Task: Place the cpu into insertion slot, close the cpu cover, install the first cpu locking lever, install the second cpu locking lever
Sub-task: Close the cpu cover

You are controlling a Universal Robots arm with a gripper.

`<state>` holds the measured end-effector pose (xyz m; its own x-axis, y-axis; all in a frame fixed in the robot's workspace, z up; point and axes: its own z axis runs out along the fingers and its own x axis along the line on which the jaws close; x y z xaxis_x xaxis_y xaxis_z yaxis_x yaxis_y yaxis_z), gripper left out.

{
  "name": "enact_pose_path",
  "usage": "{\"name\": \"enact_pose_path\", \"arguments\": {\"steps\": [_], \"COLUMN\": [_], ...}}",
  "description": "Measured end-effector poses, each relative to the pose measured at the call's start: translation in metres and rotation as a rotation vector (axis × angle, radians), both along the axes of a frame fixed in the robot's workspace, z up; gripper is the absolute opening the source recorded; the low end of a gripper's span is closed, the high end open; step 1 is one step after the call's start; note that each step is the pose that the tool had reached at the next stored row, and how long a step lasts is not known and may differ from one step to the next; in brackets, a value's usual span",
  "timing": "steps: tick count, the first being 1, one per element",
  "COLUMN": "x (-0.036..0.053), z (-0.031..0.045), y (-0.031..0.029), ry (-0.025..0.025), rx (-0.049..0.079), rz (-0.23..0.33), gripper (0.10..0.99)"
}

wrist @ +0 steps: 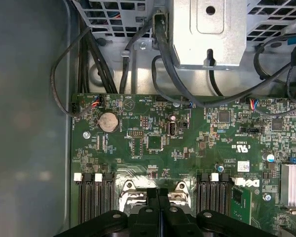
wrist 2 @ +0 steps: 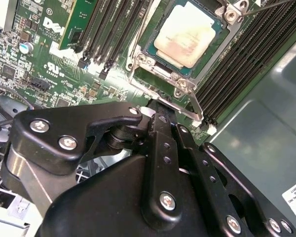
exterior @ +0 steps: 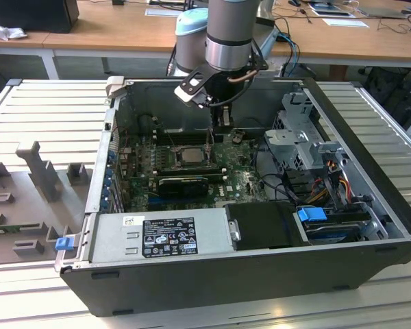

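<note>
The cpu (wrist 2: 187,34), a pale square chip, lies flat in the insertion slot (wrist 2: 136,63) on the green motherboard; the exterior view shows it (exterior: 190,156) in the middle of the open case. The silvery cpu cover (wrist 2: 213,51) stands open beside the chip. A thin metal locking lever (wrist 2: 196,106) runs along one side of the socket, and another thin rod (wrist 2: 271,5) crosses a far corner. My gripper (wrist 2: 155,106) hovers just beside the socket with its black fingers (wrist: 153,197) pressed together. Its tip is close to the near lever; whether they touch is hidden.
Black memory slots (wrist 2: 246,54) flank the socket on both sides. A long black card (exterior: 185,184) sits in front of it. The power supply (exterior: 157,233), drive cage (exterior: 308,144) and loose cables (wrist: 177,74) crowd the case. The case's grey wall (wrist 2: 266,138) stands close by.
</note>
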<state>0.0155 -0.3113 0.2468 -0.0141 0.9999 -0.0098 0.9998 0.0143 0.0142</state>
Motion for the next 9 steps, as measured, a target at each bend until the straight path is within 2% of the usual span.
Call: {"name": "enact_pose_path", "arguments": {"steps": [9], "x": [-0.0060], "z": [0.0000], "y": [0.0000], "ry": [0.0000], "rx": [0.000], "rz": [0.000], "gripper": [0.106]}}
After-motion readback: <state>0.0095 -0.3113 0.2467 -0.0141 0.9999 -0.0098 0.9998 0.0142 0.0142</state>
